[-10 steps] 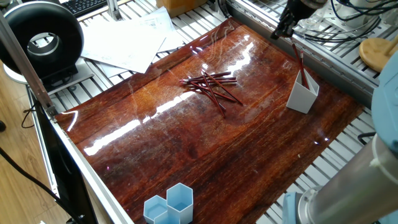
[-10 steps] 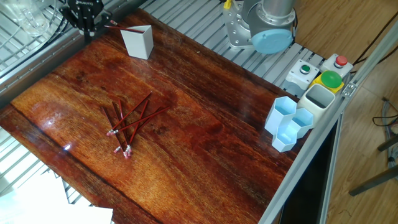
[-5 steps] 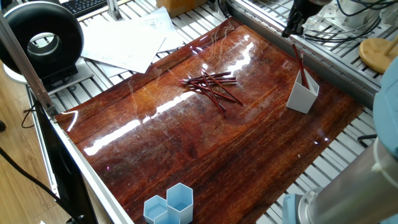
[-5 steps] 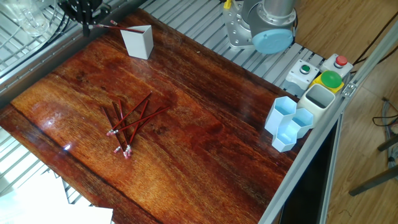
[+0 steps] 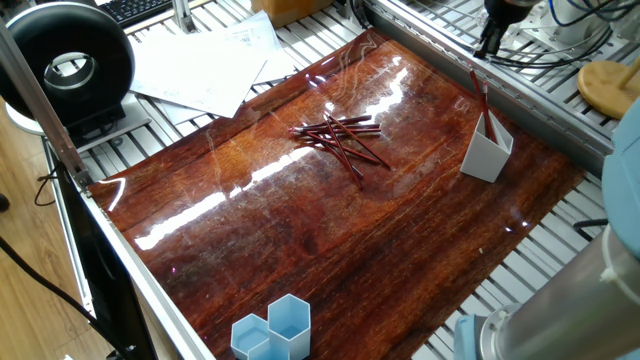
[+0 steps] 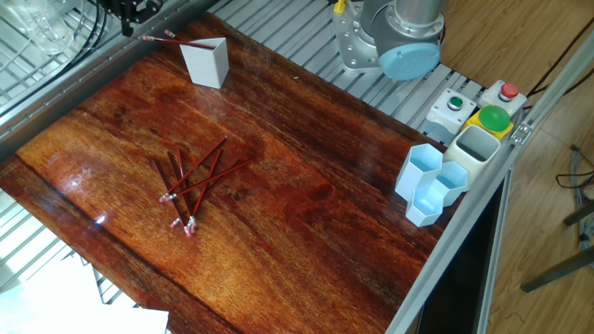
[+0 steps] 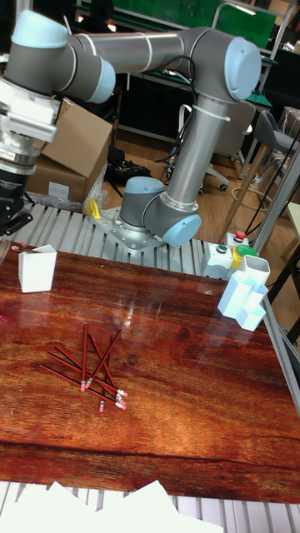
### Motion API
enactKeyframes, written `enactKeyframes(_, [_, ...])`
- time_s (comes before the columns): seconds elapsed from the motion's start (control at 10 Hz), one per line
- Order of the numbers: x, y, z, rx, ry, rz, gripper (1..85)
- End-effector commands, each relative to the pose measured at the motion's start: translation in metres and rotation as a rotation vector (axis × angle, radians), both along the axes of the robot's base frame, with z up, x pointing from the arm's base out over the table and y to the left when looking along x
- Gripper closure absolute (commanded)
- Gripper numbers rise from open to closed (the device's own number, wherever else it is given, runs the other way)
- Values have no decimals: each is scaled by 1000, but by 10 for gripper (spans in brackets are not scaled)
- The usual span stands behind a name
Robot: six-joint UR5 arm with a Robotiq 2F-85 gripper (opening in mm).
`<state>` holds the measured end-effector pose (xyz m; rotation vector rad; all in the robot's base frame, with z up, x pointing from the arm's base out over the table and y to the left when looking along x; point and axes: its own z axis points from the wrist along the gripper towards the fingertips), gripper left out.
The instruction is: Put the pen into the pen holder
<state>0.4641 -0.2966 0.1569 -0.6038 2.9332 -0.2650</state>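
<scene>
Glossy wooden table (image 5: 330, 230), angular white pen holder (image 5: 487, 150) with two slanting pens (image 5: 481, 98), jaws (image 7: 12, 223) possibly empty, state unclear.

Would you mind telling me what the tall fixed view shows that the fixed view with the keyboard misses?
Only the tall view shows the whole arm and the button box; both show the gripper, jaws closed. Only the keyboard view shows the black ring light. Both show the pen holder with two pens, and the loose pens.
</scene>
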Motion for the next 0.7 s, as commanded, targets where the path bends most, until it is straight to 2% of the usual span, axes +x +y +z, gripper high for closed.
enactKeyframes(0.0, [-27, 29, -4, 136, 87, -176, 847])
enactKeyframes(0.1, [-37, 24, -4, 115, 122, -203, 847])
enactKeyframes(0.2, [-41, 15, -4, 81, 132, -225, 847])
enactKeyframes(0.4, [-38, 14, -4, 77, 117, -226, 847])
enactKeyframes(0.6, [-40, 7, -3, 51, 124, -228, 847])
